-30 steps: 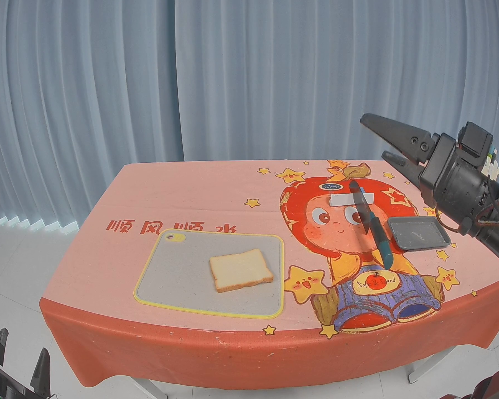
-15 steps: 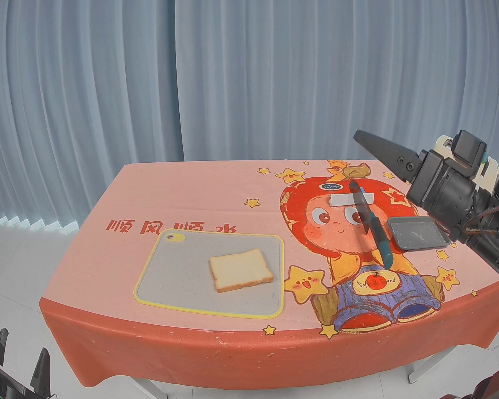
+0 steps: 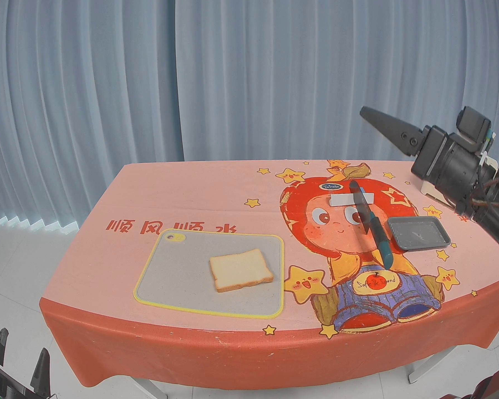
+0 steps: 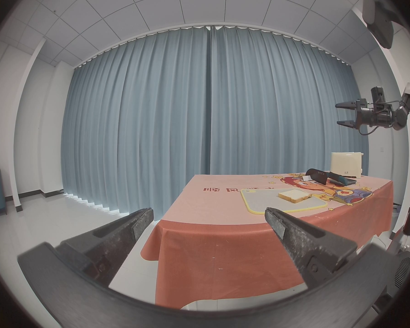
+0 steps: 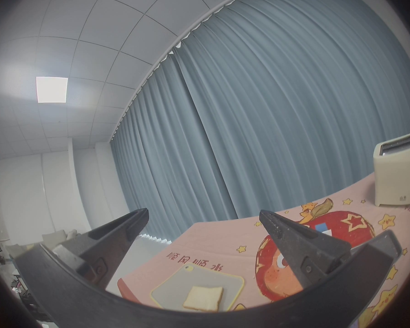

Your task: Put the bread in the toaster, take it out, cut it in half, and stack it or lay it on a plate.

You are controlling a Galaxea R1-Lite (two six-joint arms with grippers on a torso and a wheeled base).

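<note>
A slice of bread (image 3: 241, 270) lies flat on the grey, yellow-edged cutting board (image 3: 177, 272) at the table's front left. Farther right, a dark knife with a teal handle (image 3: 371, 225) lies next to a grey tray-like plate (image 3: 418, 233). The cream toaster (image 5: 398, 169) stands at the table's far right, mostly hidden behind my right arm in the head view. My right gripper (image 3: 371, 117) hangs open and empty high above the table's right rear, well above the knife. My left gripper (image 4: 208, 212) is open and empty, low beside the table's front left corner.
The orange cartoon-print tablecloth (image 3: 205, 200) is bare at its back left. A blue curtain (image 3: 233, 67) hangs close behind the table. The table's front edge (image 3: 271, 333) drops off near the cutting board.
My right gripper dipped and rolled its wrist, then rose again; it now sits higher and slightly farther right. Bread, knife, plate and left gripper have not moved.
</note>
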